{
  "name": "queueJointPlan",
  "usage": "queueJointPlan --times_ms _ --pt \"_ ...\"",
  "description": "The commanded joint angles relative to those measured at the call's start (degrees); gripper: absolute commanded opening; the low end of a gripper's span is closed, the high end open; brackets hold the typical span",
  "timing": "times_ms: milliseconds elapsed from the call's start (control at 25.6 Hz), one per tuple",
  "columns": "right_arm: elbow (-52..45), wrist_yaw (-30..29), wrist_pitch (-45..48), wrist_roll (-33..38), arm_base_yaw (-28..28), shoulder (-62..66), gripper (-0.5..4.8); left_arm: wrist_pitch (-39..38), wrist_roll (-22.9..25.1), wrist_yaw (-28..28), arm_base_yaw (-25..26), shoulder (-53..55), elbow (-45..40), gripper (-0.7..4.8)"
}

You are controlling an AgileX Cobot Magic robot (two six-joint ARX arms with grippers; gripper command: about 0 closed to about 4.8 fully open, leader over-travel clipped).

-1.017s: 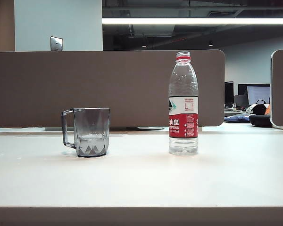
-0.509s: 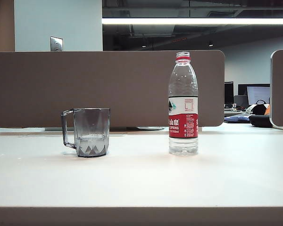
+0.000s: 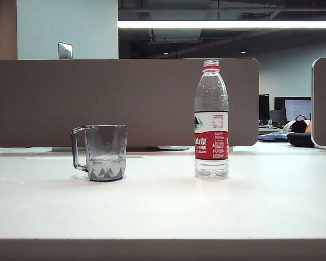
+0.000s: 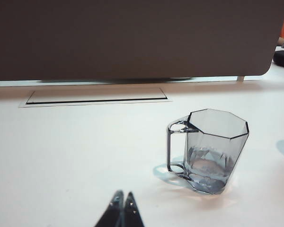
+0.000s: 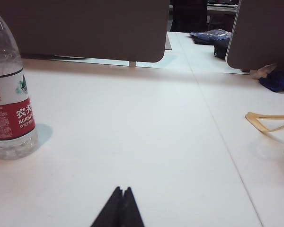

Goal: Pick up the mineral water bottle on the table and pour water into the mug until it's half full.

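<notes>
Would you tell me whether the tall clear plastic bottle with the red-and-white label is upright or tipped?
Upright: the bottle stands on its base on the off-white table, neck straight up.

Mug (image 3: pixel 105 152) and mineral water bottle (image 3: pixel 211 119) both upright on the table (image 3: pixel 163 206) — mug left, bottle right, well apart, divider panel (image 3: pixel 125 100) behind both. Left gripper (image 4: pixel 122 200) sits short of the mug, mug ahead and off to one side; right gripper (image 5: pixel 122 190) short of the bottle — bottle ahead, far to its side.
</notes>
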Motion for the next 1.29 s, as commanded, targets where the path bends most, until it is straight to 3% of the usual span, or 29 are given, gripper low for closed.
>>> queueJointPlan --times_ms 39,156,587,861,1291 --pt "-0.3 0.0 0.8 0.3 0.0 0.0 -0.06 0.0 0.1 0.0 0.1 0.0 0.2 -0.05" --pt "-0.3 0.0 0.8 0.3 0.0 0.0 -0.06 -2.4 0.1 -0.5 0.2 -3.0 0.2 -0.05" --pt "-0.3 0.0 0.8 0.3 0.0 -0.1 -0.05 -25.9 0.5 -2.6 0.2 -22.8 0.2 -0.05" --pt "-0.3 0.0 0.6 0.3 0.0 -0.2 -0.06 -24.1 -0.2 -2.6 3.6 -22.8 0.2 -0.05" --pt "-0.3 0.0 0.6 0.3 0.0 -0.2 -0.06 -23.3 -0.1 -2.6 3.6 -22.8 0.2 -0.05"
